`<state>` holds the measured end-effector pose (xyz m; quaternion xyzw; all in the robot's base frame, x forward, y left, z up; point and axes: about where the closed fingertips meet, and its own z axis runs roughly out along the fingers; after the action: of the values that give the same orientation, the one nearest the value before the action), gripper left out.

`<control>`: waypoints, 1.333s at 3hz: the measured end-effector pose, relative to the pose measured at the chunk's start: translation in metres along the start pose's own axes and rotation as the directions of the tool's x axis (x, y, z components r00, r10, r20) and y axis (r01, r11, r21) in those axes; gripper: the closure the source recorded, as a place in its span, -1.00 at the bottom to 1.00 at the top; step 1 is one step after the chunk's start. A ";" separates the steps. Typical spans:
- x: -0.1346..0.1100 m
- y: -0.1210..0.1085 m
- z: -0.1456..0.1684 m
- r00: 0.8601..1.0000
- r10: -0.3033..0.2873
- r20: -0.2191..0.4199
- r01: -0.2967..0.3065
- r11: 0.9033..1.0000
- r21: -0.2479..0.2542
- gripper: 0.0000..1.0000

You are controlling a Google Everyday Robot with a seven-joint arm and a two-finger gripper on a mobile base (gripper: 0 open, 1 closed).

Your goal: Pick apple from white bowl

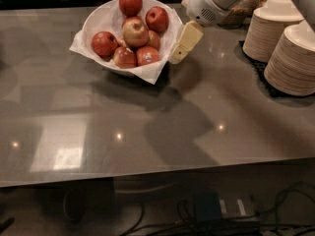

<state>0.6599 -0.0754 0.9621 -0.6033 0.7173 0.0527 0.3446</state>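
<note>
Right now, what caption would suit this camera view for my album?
Robot gripper poised at the rim of the white bowl, near the pale apple among red apples; plates stacked nearby.

One table (162, 132). One white bowl (87, 27) near the far edge, left of middle. Seven apples countable inside: one pale yellow-green apple (135, 32) blushed with red, and six deep red apples (130, 4), one of them half hidden behind the others. Two stacks of cream plates (273, 28) side by side at the far right corner, on one dark mat (256, 68). One gripper (179, 54), just beside the bowl's right rim, toward the far edge.
</note>
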 end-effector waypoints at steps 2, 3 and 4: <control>-0.034 -0.019 0.030 0.995 -0.054 0.086 0.055 0.998 -0.017 -1.00; -0.047 -0.026 0.047 0.984 -0.109 0.142 0.113 0.993 -0.015 -1.00; -0.062 -0.032 0.065 0.966 -0.152 0.209 0.159 0.987 -0.014 -0.74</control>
<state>0.7189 -0.0009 0.9583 -0.6540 0.6271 0.0992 0.4113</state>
